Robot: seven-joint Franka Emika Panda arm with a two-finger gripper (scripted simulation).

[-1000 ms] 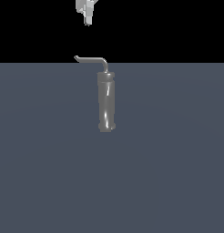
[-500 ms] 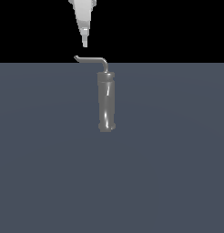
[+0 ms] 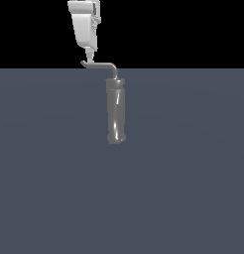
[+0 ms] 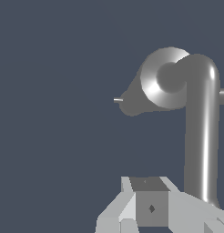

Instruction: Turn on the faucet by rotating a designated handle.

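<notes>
The faucet [image 3: 115,111] is a glossy grey upright cylinder standing on the dark grey-blue floor. From its top the handle [image 3: 100,65], a thin light-grey bent rod, runs toward the exterior view's left and ends in a small hooked tip. My white gripper [image 3: 88,55] hangs straight down over that tip, fingers pressed together, its end just above or touching the rod; I cannot tell which. In the wrist view the faucet [image 4: 160,84] appears end-on, the handle [image 4: 202,136] runs alongside my gripper [image 4: 148,183], and nothing is held between the fingers.
The flat grey-blue floor [image 3: 183,188] stretches all around the faucet, with a black background behind it. No other objects show.
My gripper has come down from the top of the exterior view to the hooked tip of the handle. Faucet and handle have not moved.
</notes>
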